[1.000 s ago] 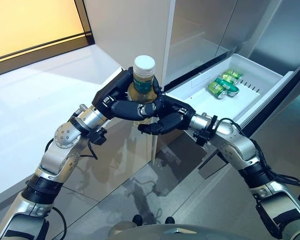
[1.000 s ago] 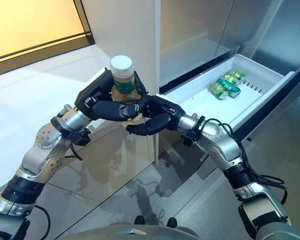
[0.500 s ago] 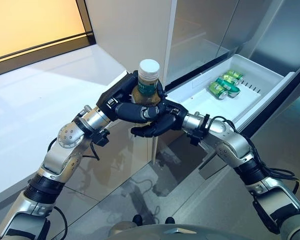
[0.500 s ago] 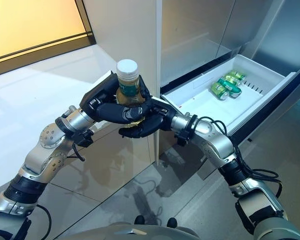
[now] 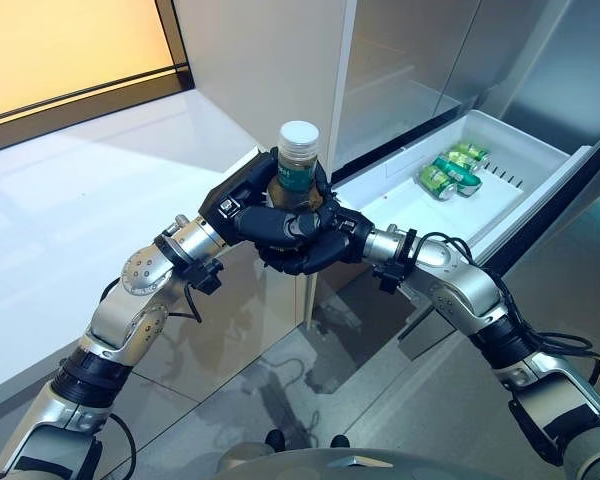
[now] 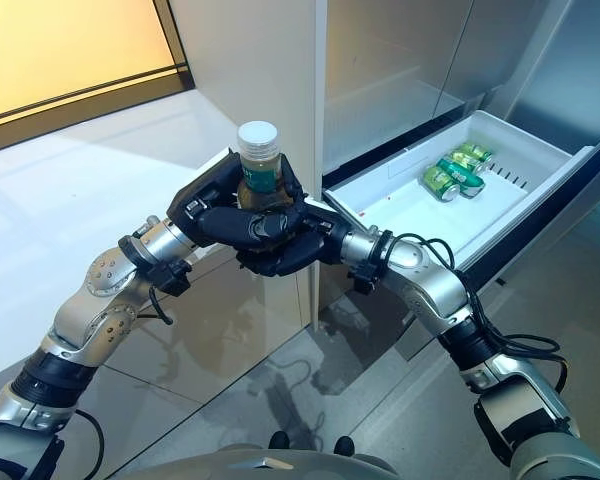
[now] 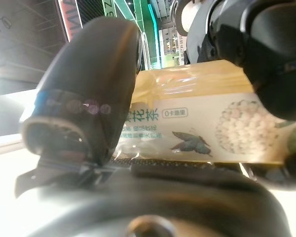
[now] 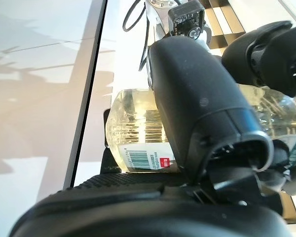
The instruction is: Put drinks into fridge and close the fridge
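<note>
A tea bottle (image 5: 296,175) with a white cap and green label stands upright in the air in front of the fridge. My left hand (image 5: 260,205) is curled round its upper body. My right hand (image 5: 315,245) wraps its lower part from the other side, fingers overlapping the left hand's. In the left wrist view the bottle's label (image 7: 197,133) lies against the thumb (image 7: 84,98). The right wrist view shows the bottle's base (image 8: 133,133) behind the thumb (image 8: 202,103). The white fridge drawer (image 5: 525,150) is pulled out at the right, holding green cans (image 5: 447,170).
The fridge's tall steel doors (image 5: 400,70) stand behind the drawer, and a white cabinet panel (image 5: 250,60) rises just behind the bottle. A white counter (image 5: 70,190) spreads to the left. Glossy floor tiles (image 5: 280,380) lie below the arms.
My right hand has slid left under the bottle and curled round it, joining the left hand. The bottle has shifted slightly right with both hands.
</note>
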Controlling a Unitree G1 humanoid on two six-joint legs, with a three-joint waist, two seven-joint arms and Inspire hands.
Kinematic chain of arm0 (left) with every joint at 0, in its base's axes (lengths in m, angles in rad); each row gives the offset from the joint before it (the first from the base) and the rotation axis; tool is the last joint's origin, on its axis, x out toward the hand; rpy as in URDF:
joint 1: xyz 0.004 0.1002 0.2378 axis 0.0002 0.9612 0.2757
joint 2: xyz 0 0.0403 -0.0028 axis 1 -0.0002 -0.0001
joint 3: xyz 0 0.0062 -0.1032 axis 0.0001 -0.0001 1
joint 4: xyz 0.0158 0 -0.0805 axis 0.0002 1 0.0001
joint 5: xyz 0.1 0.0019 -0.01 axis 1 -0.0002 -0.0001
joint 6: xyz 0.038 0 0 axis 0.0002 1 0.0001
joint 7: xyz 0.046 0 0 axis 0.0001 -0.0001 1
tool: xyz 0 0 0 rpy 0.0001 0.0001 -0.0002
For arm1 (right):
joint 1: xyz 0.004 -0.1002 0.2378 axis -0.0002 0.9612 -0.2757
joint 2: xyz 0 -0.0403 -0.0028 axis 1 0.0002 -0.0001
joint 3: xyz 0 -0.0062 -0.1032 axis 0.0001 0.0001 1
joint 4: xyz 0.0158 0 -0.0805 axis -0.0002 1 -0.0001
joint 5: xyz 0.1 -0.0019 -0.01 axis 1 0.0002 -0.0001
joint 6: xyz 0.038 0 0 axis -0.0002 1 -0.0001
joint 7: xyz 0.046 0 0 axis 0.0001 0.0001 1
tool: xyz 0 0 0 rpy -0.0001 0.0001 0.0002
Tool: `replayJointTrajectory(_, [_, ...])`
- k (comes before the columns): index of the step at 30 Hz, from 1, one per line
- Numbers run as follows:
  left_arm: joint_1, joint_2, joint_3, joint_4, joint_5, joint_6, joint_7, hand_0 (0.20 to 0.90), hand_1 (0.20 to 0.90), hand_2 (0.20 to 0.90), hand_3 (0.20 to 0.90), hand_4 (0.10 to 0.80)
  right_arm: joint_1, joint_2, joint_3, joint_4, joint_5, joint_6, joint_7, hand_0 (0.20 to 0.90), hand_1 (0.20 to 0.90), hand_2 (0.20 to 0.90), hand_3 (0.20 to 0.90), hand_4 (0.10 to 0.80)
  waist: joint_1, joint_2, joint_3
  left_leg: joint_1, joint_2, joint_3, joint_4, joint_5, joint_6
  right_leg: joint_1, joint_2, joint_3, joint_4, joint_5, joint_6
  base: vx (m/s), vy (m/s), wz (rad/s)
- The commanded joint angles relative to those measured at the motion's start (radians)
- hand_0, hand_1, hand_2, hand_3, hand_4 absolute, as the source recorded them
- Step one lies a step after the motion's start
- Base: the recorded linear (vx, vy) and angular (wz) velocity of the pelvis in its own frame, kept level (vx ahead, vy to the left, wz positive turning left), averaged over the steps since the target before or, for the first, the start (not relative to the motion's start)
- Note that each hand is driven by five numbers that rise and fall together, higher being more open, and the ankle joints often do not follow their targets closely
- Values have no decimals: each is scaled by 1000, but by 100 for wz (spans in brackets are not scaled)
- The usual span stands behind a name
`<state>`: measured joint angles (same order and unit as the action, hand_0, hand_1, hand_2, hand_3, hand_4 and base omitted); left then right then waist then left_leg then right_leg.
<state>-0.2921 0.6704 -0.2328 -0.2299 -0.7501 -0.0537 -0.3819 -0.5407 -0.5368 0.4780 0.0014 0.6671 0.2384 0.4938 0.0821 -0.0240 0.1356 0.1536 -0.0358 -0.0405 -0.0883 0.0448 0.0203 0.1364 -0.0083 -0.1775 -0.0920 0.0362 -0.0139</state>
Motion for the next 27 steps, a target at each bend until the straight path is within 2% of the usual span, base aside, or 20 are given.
replayJointTrajectory(1, [-205, -57, -4, -70, -75, -139, -19, 300, 300, 300, 200, 100, -173, 73, -41, -30, 120, -98, -6, 300, 300, 300, 200, 100, -1, -8, -110, 7, -17, 9, 2, -99, -18, 33, -40, -38, 8, -47, 88, 0, 0, 0])
replayJointTrajectory(3, [-204, -59, -1, -69, -69, -137, -19, 300, 300, 300, 200, 100, -172, 72, -45, -33, 119, -98, -7, 300, 300, 300, 200, 100, -2, -8, -110, 7, -17, 9, 1, -100, -17, 33, -40, -37, 8, -48, 87, 0, 0, 0])
replayJointTrajectory(5, [-203, -57, 1, -68, -68, -140, -11, 549, 549, 549, 491, 391, -170, 72, -47, -35, 112, -107, -16, 300, 300, 300, 200, 100, -2, -7, -110, 8, -17, 8, 1, -100, -17, 33, -40, -36, 8, -47, 87, 0, 0, 0])
replayJointTrajectory(6, [-204, -58, 1, -69, -63, -140, -9, 571, 571, 571, 516, 416, -171, 72, -47, -36, 108, -113, -20, 300, 300, 300, 200, 100, -2, -7, -110, 8, -17, 9, 1, -100, -17, 34, -40, -36, 8, -47, 87, 0, 0, 0])
replayJointTrajectory(7, [-203, -56, 6, -66, -58, -141, -7, 822, 822, 822, 809, 709, -174, 70, -52, -37, 97, -118, -21, 300, 300, 300, 200, 100, -2, -6, -110, 7, -17, 8, 2, -100, -17, 33, -40, -35, 8, -47, 86, 0, 0, 0])
replayJointTrajectory(8, [-203, -56, 8, -65, -56, -143, -5, 900, 900, 900, 900, 800, -174, 67, -55, -41, 92, -125, -26, 300, 300, 300, 200, 100, -3, -6, -110, 7, -17, 8, 2, -100, -17, 33, -39, -34, 8, -47, 87, 0, 0, 0])
replayJointTrajectory(13, [-200, -43, 30, -59, -56, -157, 24, 900, 900, 900, 900, 800, -191, 44, -85, -55, 97, -188, -72, 300, 300, 300, 200, 100, -4, -6, -114, 6, -17, 9, 1, -99, -17, 31, -38, -33, 8, -47, 87, 0, 0, 0])
replayJointTrajectory(20, [-167, -43, 101, -73, -49, -196, 54, 900, 900, 900, 900, 800, -190, 23, -172, -158, 75, -265, -153, 300, 300, 300, 200, 100, -9, -7, -117, -3, -19, 8, 1, -91, -16, 21, -37, -26, 8, -38, 86, -12, 1, 0])
replayJointTrajectory(27, [-141, -56, 146, -99, -70, -242, -12, 900, 900, 900, 900, 800, -172, 1, -238, -238, 47, -303, -214, 300, 300, 300, 200, 100, -20, -8, -122, -6, -18, 11, 1, -91, -15, 14, -34, -16, 11, -38, 85, -13, 1, 0])
